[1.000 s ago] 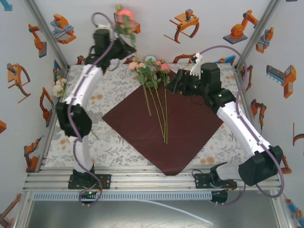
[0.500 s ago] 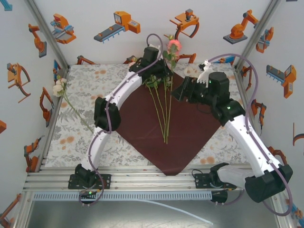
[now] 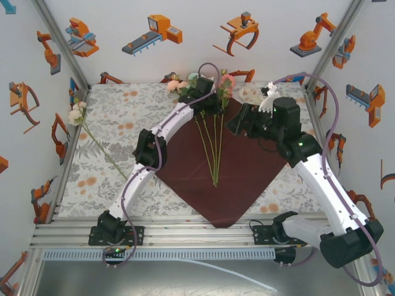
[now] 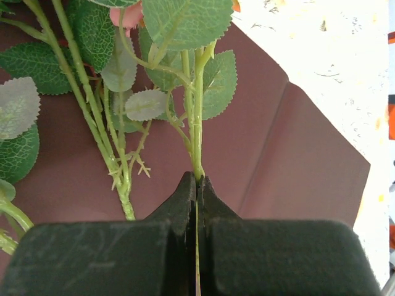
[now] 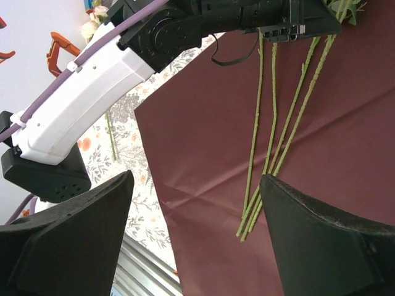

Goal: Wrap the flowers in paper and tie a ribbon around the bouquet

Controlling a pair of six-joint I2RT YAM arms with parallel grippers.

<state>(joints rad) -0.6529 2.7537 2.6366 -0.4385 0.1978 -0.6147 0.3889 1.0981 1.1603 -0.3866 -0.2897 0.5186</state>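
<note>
Early stage: at upper centre the left gripper is clamped on a rose stem, above the flowers lying on the flat, unfolded paper. The right gripper hangs wide and empty. One stray rose lies off at the left; wrapping and tying are not yet done.

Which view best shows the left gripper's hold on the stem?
Left wrist: left gripper shut on a stem over the paper. Top external shows it among blooms; right wrist shows its body, grip hidden.
</note>
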